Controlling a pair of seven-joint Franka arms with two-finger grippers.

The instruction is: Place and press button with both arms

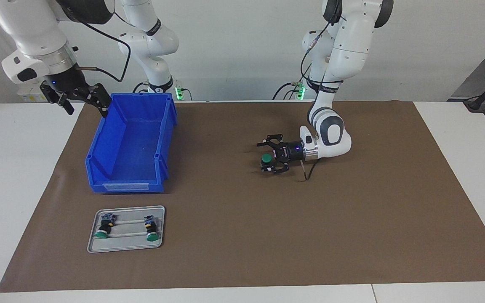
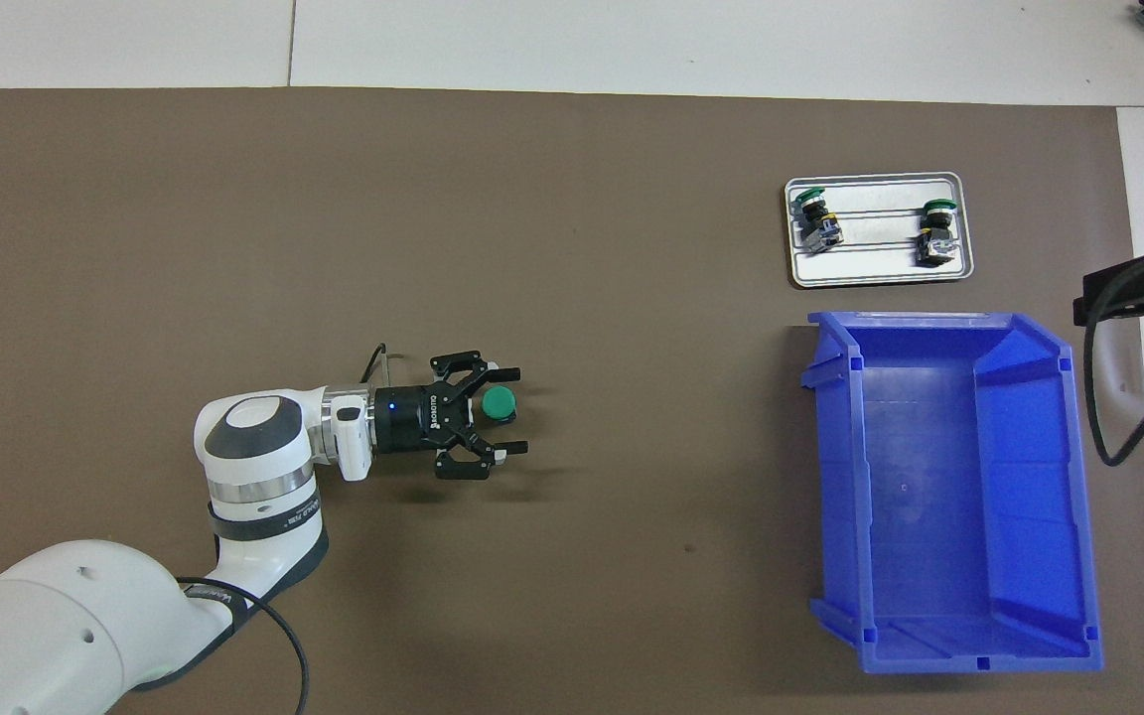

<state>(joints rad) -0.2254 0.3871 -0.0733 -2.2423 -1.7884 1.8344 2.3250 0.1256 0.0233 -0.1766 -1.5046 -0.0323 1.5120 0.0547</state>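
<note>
Brown matting covers the surface (image 1: 242, 252). Low over it, the left hand (image 1: 270, 156) lies sideways, released, fingers straddling the upright round-capped green button (image 1: 266, 158). Beside the glossy blue bin (image 1: 131, 143), the right hand (image 1: 86, 103) waits raised, released.

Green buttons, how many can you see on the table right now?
3. One button stands on the brown mat between the open left claw's fingers. Two lie on the metal tray: one and another. None shows in the blue bin.
</note>
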